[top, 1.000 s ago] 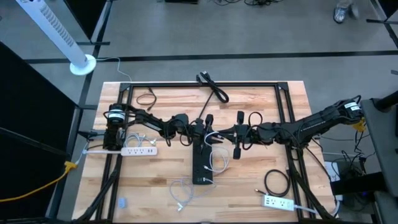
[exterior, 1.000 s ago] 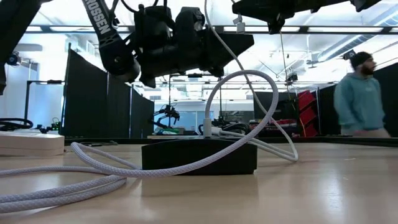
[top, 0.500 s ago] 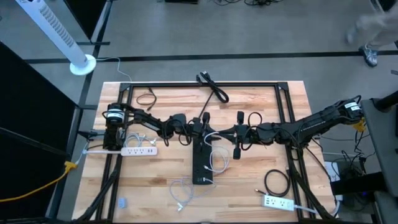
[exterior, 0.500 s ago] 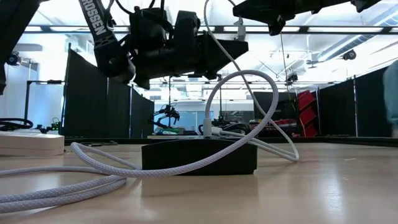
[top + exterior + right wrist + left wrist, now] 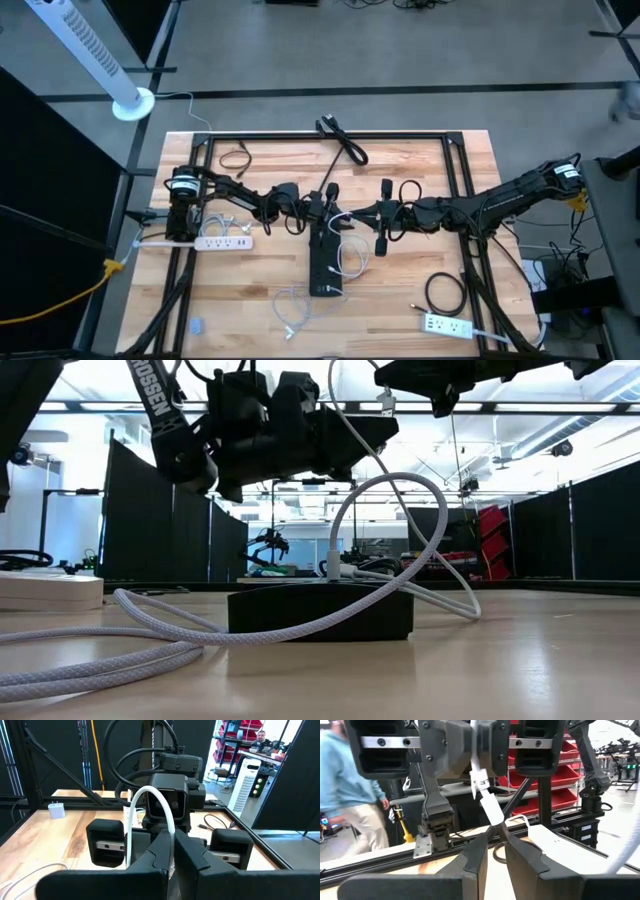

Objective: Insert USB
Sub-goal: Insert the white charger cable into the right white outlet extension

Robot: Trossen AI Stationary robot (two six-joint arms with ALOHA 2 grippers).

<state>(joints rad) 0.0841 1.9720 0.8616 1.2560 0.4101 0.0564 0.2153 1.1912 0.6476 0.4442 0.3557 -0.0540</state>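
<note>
USB cable (image 5: 395,495) | wooden table (image 5: 400,300) | black partitions (image 5: 160,520), perhaps curtains

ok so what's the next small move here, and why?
Probably open the right gripper: both grippers pinch the white USB cable in mid-air above the black power strip, and the left gripper has the plug end, so it likely needs slack to lower it.

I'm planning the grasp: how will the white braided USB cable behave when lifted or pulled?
Probably floppy: the white cable loops and trails slack across the table. Likely light. Pulling may tug its plugged end at the black power strip, which looks heavier and flat, unlikely to tip.
</note>
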